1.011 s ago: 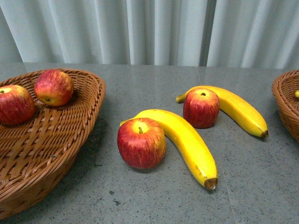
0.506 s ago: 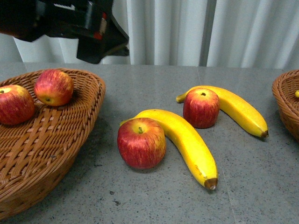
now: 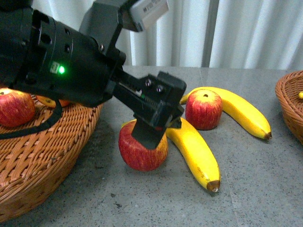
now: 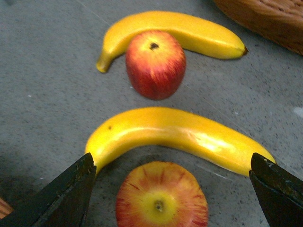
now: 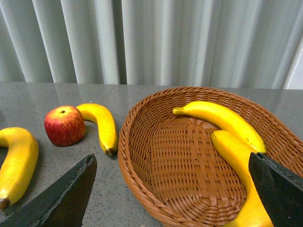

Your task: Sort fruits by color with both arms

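As tool [image 4: 171, 159] gapes, apple [image 4: 161, 204] upright (stem up)

Likely a robot lab or test bench, staged rather than lived in. The grey speckled table [image 3: 265, 189] is backed by a pale pleated curtain [image 3: 246, 33] that fills the whole background, in the front and right wrist views alike. The props are laid out for sorting: a wicker basket [image 3: 42, 156] at the left, a second basket [image 5: 189, 156] at the right, and glossy apples [image 3: 203, 111] and bananas [image 3: 244, 111]. A black arm [image 3: 61, 66] with a green light [image 3: 61, 70] and a cable [image 3: 28, 130] is over the table.
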